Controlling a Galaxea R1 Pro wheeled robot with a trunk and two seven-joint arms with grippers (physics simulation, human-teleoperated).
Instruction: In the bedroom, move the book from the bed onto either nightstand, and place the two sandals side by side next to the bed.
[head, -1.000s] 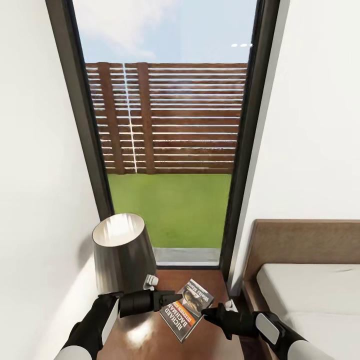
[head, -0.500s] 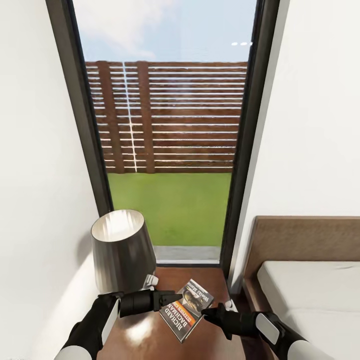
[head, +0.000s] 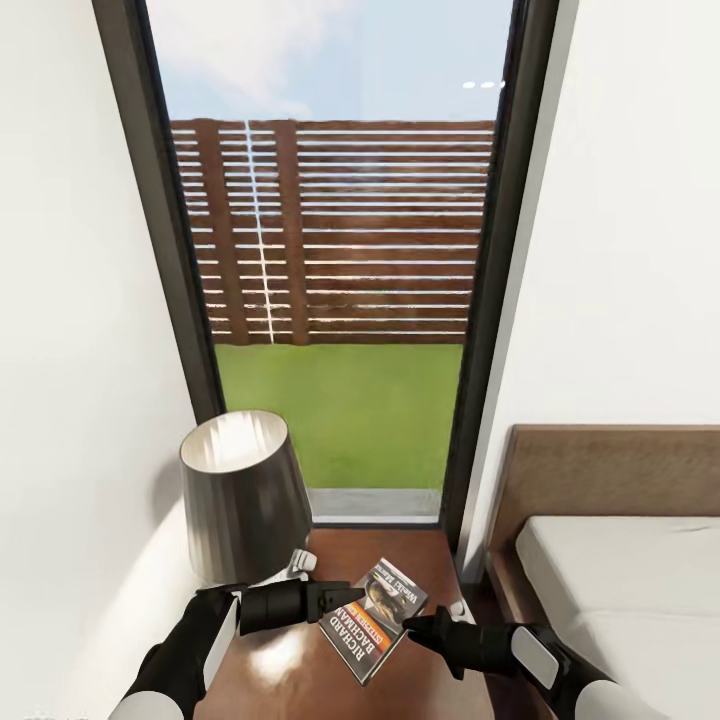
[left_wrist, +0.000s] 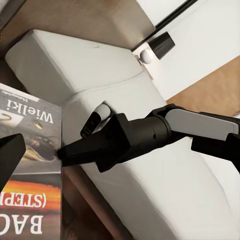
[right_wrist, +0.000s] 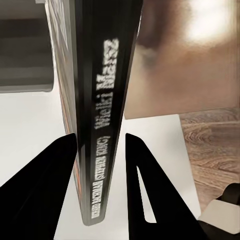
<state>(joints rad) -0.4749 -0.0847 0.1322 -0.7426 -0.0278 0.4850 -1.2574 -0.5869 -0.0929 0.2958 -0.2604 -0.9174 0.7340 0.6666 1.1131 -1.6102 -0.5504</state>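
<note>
The book (head: 375, 618), dark with an orange band and "RICHARD" on its cover, hangs tilted just over the glossy brown nightstand (head: 290, 670). My right gripper (head: 408, 628) is shut on its spine edge. In the right wrist view the spine (right_wrist: 100, 100) runs between the two black fingers (right_wrist: 55, 170). My left gripper (head: 345, 592) points at the book's opposite edge and stands open. In the left wrist view one of its fingers (left_wrist: 10, 155) lies over the cover (left_wrist: 30, 200). The bed (head: 620, 570) is to the right. The two sandals are out of view.
A grey lamp (head: 240, 500) stands on the nightstand's far left, close to my left arm. A tall black-framed window (head: 340, 300) is straight ahead, with white walls on both sides. The bed's brown headboard (head: 600, 470) borders the nightstand on the right.
My body has sunk slightly, so the lamp and bed sit a little higher in the picture. Both arms and the book hold the same pose relative to my body.
</note>
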